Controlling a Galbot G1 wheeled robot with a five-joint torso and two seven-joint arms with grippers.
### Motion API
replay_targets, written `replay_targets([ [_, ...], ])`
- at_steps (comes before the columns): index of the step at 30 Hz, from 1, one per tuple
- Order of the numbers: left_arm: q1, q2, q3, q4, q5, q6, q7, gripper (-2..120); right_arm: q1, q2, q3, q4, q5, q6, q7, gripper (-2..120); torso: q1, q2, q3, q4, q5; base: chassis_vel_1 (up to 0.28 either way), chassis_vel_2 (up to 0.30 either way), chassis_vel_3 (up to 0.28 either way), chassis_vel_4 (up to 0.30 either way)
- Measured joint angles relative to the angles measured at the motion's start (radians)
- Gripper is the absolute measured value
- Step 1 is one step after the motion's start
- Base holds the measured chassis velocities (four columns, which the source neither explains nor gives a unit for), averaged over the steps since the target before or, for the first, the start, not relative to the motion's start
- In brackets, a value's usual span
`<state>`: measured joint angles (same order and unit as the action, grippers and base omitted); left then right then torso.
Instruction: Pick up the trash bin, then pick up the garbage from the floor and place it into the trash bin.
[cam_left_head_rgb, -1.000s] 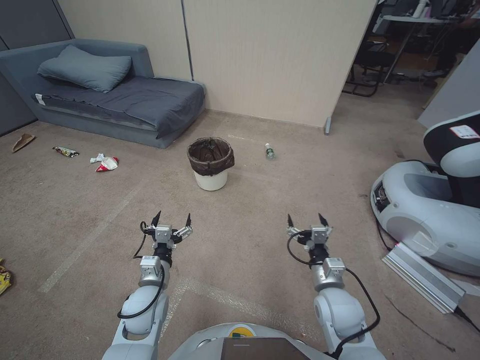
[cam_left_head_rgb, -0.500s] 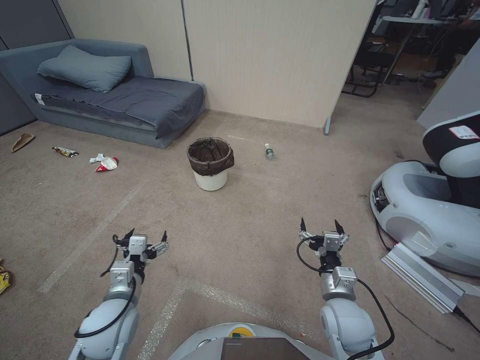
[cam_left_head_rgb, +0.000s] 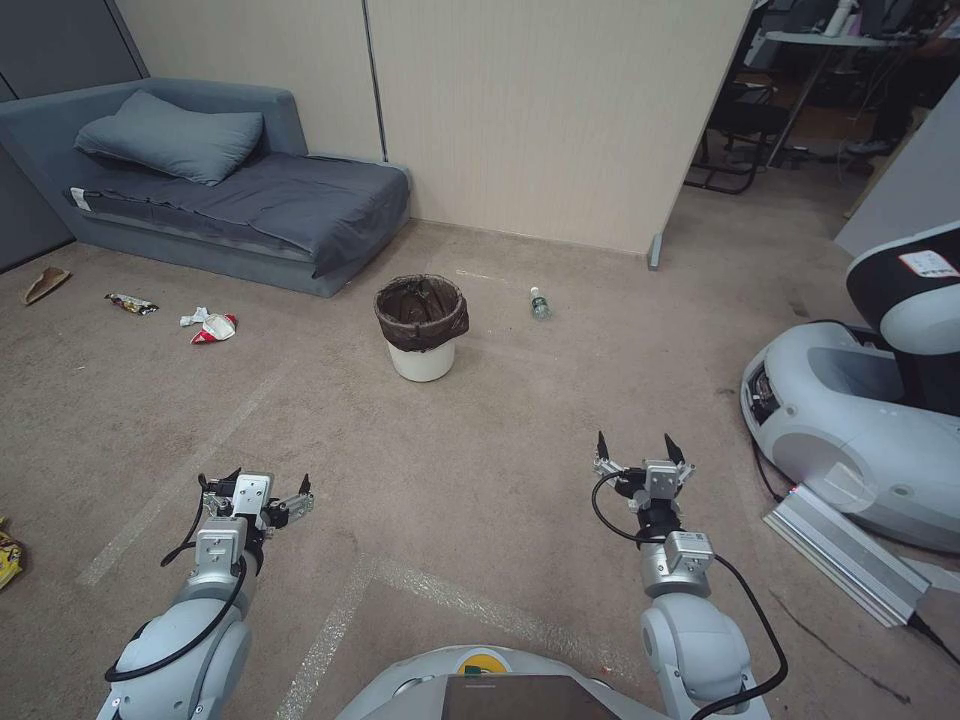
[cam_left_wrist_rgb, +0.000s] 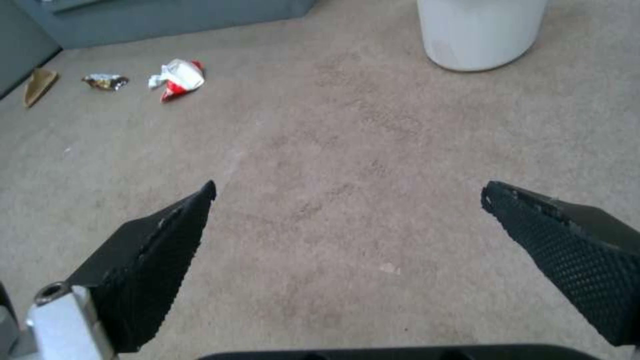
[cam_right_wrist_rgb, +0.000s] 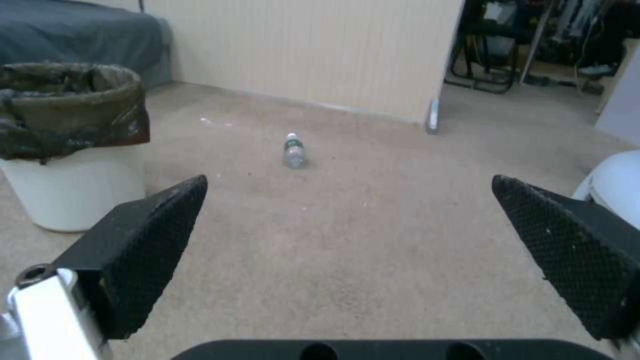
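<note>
The trash bin (cam_left_head_rgb: 421, 327), a white bucket lined with a dark bag, stands upright on the carpet ahead of me; its bagged rim (cam_right_wrist_rgb: 67, 100) and white base (cam_left_wrist_rgb: 480, 35) show in the wrist views. A clear bottle (cam_left_head_rgb: 540, 303) (cam_right_wrist_rgb: 293, 150) lies to its right. To its left lie a red-and-white crushed cup (cam_left_head_rgb: 213, 326) (cam_left_wrist_rgb: 179, 79), a snack wrapper (cam_left_head_rgb: 131, 303) (cam_left_wrist_rgb: 105, 81) and a tan paper scrap (cam_left_head_rgb: 46, 284) (cam_left_wrist_rgb: 39, 85). My left gripper (cam_left_head_rgb: 255, 480) (cam_left_wrist_rgb: 348, 187) and right gripper (cam_left_head_rgb: 636, 442) (cam_right_wrist_rgb: 348, 180) hover open and empty, well short of the bin.
A grey sofa (cam_left_head_rgb: 230, 190) with a pillow stands at the back left against a beige partition wall. Another robot's white base (cam_left_head_rgb: 860, 430) and an aluminium bar (cam_left_head_rgb: 845, 565) sit on the right. A yellow wrapper (cam_left_head_rgb: 8, 555) lies at the far left edge.
My left arm has drawn back toward me and swung out to the left. The right arm pulled back slightly and to the right, then held still. Bin and litter have not moved.
</note>
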<state>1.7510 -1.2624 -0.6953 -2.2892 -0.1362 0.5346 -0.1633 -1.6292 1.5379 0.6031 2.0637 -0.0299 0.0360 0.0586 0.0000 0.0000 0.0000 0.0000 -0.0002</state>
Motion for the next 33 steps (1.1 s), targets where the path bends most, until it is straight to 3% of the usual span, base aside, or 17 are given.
replay_targets([
  [12, -0.012, -0.019, 0.028, 0.001, 0.016, -0.006, 0.001, 100, 0.009, -0.003, -0.005, -0.008, 0.009, -0.001, -0.01, 100, 0.0, 0.0, 0.0, 0.0, 0.0002, -0.009, 0.005, -0.001, -0.006],
  [23, -0.011, -0.038, 0.046, 0.0, -0.038, -0.012, 0.002, 100, 0.025, -0.005, -0.006, -0.013, 0.023, -0.007, -0.009, 100, 0.0, 0.0, 0.0, -0.0002, 0.0002, -0.122, 0.113, 0.125, -0.124],
  [33, -0.036, -0.033, 0.039, 0.024, -0.092, -0.08, 0.069, 100, 0.033, -0.004, -0.008, -0.021, 0.032, -0.006, -0.01, 100, 0.0, 0.0, 0.0, -0.0001, 0.0002, -0.145, 0.15, 0.15, -0.146],
])
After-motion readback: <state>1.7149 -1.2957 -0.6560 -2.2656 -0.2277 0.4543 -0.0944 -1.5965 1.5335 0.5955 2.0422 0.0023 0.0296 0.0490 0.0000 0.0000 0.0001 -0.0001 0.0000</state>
